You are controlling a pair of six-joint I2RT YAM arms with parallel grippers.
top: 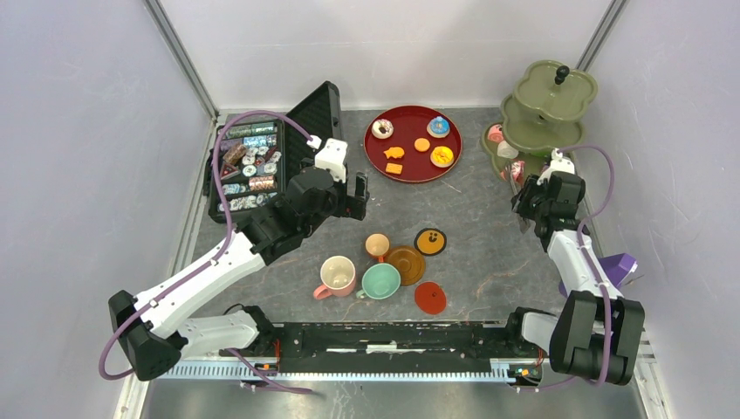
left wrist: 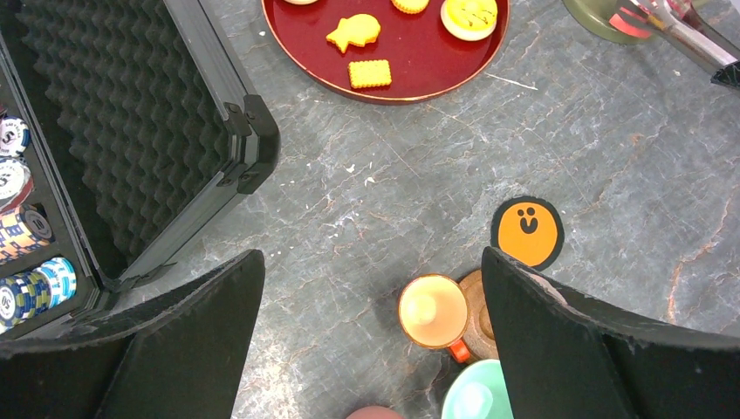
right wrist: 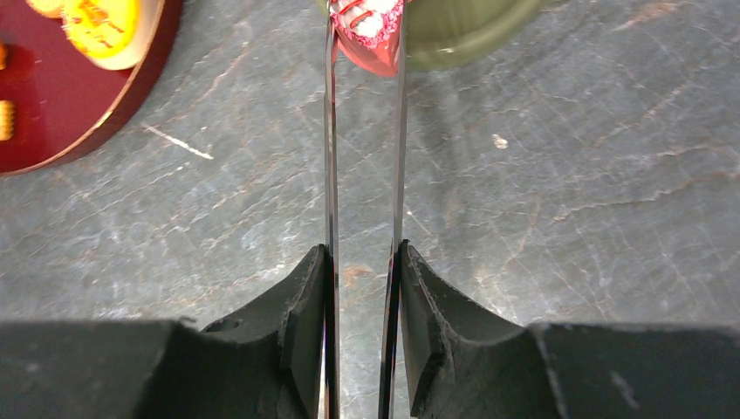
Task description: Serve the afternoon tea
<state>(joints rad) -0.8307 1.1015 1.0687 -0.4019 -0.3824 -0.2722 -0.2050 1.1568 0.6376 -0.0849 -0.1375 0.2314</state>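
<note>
My right gripper (right wrist: 362, 262) is clamped on thin metal tongs (right wrist: 332, 157), whose far tips pinch a pink-frosted red toy pastry (right wrist: 366, 30) at the rim of the olive-green stand (right wrist: 467, 26). My left gripper (left wrist: 371, 262) hangs wide open, holding nothing, above the small orange cup (left wrist: 432, 310), with the round red biscuit tray (left wrist: 419, 65) beyond.

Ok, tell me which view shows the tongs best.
Right wrist: both blades of the tongs run from the right claw up to a red pastry between their tips. Left wrist catches only the tips at its corner; the top view barely shows them.
</note>
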